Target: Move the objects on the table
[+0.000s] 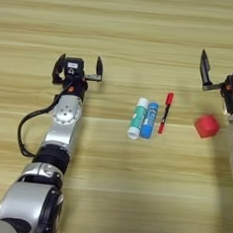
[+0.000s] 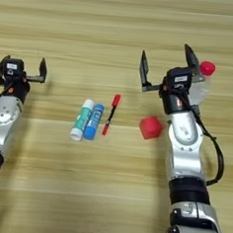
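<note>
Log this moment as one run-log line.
left gripper open, idle | right gripper open by bottle | cube, tubes, marker on table

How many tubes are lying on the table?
2. The green-and-white tube and the blue tube lie side by side, touching, mid-table, just left of the red-and-black marker. None seems hidden.

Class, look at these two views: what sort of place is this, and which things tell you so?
Probably a robot test bench: a bare wooden table, two open grippers, left and right, and small practice items like a red cube.
</note>
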Controlling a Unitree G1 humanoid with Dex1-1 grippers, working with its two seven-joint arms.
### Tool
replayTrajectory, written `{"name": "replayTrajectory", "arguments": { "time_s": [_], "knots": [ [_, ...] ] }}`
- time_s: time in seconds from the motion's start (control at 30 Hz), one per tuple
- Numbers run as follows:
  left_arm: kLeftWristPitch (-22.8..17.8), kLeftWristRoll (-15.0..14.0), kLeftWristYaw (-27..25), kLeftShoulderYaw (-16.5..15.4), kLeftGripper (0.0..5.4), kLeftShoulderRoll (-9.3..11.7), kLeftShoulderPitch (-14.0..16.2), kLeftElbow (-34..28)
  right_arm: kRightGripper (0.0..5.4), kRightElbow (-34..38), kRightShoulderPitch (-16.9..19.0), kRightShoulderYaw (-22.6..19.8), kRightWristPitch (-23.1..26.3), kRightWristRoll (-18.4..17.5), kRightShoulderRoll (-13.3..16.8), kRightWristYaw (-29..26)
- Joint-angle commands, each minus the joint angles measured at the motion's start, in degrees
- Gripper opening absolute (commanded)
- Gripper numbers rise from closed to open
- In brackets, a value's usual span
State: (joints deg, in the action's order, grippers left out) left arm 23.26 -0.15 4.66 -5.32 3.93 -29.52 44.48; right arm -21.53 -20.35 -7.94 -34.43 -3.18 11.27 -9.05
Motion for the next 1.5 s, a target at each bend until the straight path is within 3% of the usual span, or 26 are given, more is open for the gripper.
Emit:
{"name": "replayTrajectory", "arguments": {
  "time_s": [0.03,0.4,0.57,0.73,1.1,1.5],
  "knots": [
    [0.32,0.81,0.12,0.38,5.4,0.1,-0.65,0.29,5.36,0.87,-0.82,-3.53,-1.52,0.36,0.79,4.53],
    [0.34,0.8,0.11,0.37,5.4,0.11,-0.66,0.34,5.36,-3.66,-2.9,-7.04,1.56,2.47,2.57,12.4],
    [0.36,0.82,0.11,0.4,5.4,0.07,-0.86,0.66,5.36,-6.34,-3.94,-6.79,4.76,1.41,3.1,11.8],
    [0.36,0.84,0.11,0.44,5.4,0.05,-0.87,0.73,5.36,-9.16,-5.18,-7.45,9.26,-2.09,3.0,9.22],
    [0.51,0.81,0.06,0.41,5.4,0.14,-1.07,1.17,5.36,-12.38,-6.39,-8.24,13.92,-2.98,3.54,9.43],
    [0.56,0.82,0.1,0.42,5.4,0.14,-1.07,1.15,5.36,-13.8,-6.88,-8.04,15.68,-3.68,3.81,8.77]
  ]
}}
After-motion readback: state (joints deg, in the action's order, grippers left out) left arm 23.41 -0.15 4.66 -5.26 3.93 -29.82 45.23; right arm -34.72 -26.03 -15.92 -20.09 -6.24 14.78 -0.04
